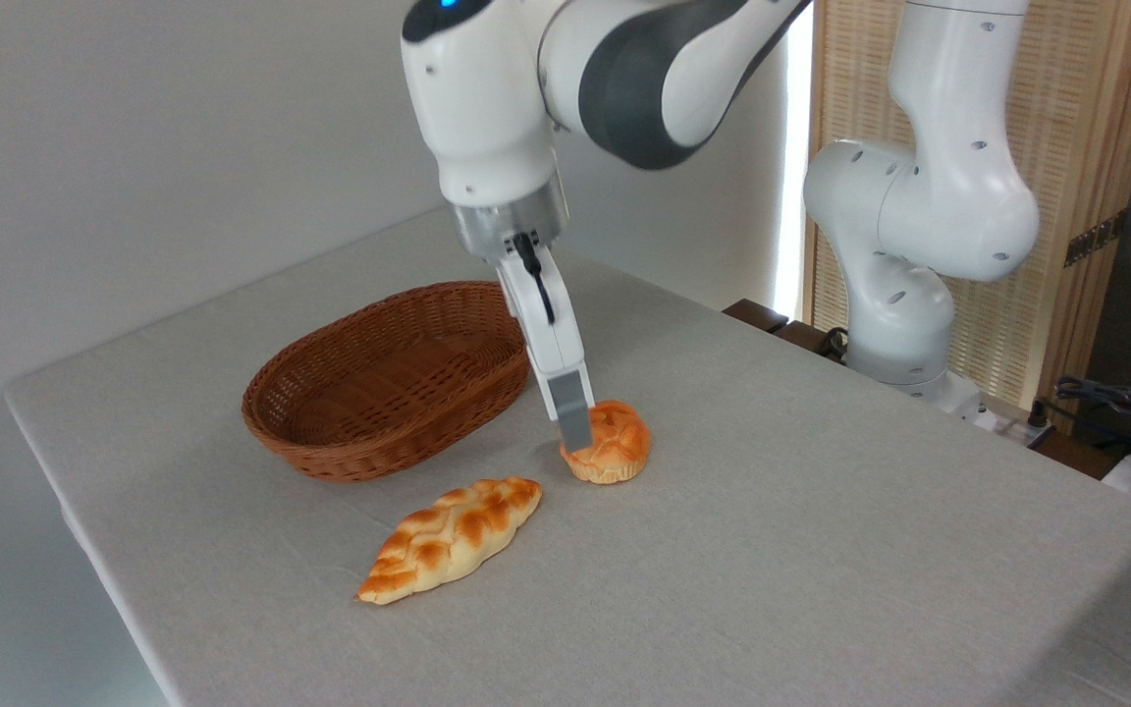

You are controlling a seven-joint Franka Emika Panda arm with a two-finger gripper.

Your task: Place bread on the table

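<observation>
The bread [618, 444], a small round golden-orange bun with a knotted top, sits with its base on the grey table [821, 511], just right of the basket. My gripper [593, 437] reaches down onto it from above left. The near finger [572, 410] hangs in front of the bun's left side, while the far finger is hidden behind the bun. The gripper is open by the bread.
An oval brown wicker basket [330, 432] stands left of the bun with nothing in it. A long braided loaf [453, 537] lies on the cloth in front of the basket. The arm's white base [904, 334] stands at the back right, with cables [1115, 403] beyond it.
</observation>
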